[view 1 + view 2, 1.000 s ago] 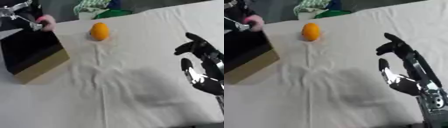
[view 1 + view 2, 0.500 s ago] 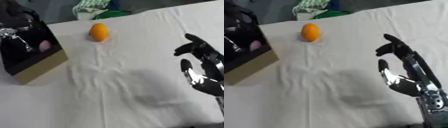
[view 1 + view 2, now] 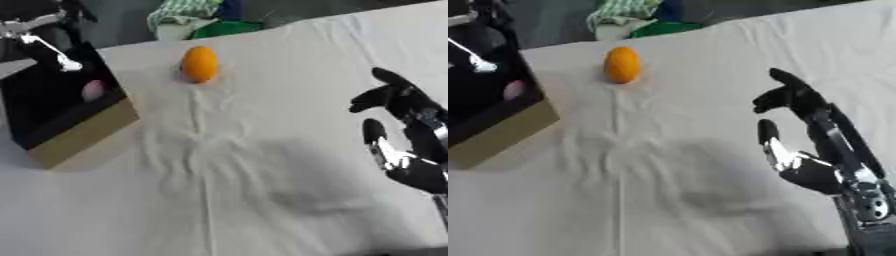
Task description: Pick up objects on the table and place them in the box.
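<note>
On white cloth (image 3: 262, 200): orange (image 3: 199, 63) lies alone, box (image 3: 61, 105) at left edge.
Right hand (image 3: 811, 150) idle, fingers relaxed, spread; left hand (image 3: 39, 35) over box, fingers unclear.

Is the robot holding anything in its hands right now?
No. The right hand is open and empty, away from the orange. The left hand is over the box; its fingers can't be made out.

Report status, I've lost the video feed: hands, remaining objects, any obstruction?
Right hand open, idle at right. Left hand above the black box, fingers unclear. Orange round fruit on white cloth, untouched. Pink object inside box. Nothing blocking.
</note>
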